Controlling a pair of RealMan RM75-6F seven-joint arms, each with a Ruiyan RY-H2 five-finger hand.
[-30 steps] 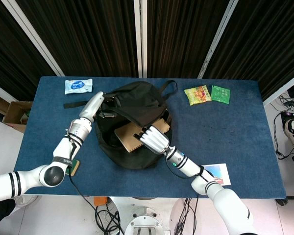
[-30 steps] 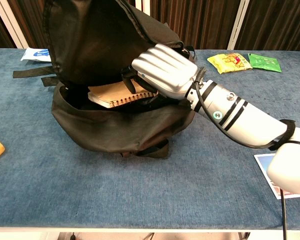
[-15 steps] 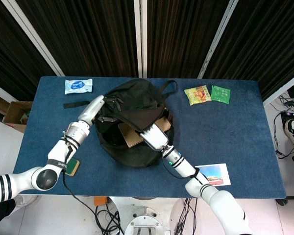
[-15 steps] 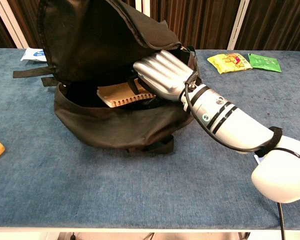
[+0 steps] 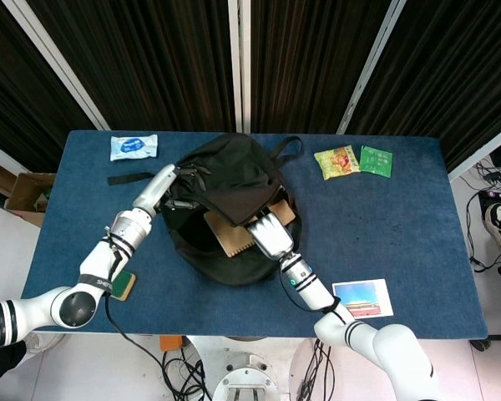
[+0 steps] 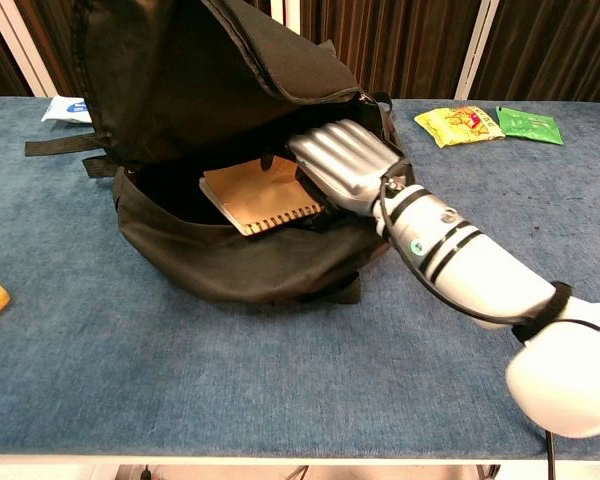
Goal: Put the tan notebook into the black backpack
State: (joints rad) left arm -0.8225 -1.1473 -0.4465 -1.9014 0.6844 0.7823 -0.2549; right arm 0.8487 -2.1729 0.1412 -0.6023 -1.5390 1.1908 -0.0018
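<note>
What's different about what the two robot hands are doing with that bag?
The left robot hand holds the black backpack's flap up from outside; the right robot hand reaches into the opening, on the tan notebook. The left shows only from above, the right in both views. Both are silver.

Wipes pack [image 5: 134, 147], snack packets [image 5: 336, 161] (yellow, green [image 5: 376, 160]), postcard [image 5: 363, 298].

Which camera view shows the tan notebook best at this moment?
The chest view shows it best: it looks into the backpack opening, so the tan notebook shows its cover and spiral edge beside the right hand. The head view shows only parts of it, since the flap and hand cover the rest.
</note>
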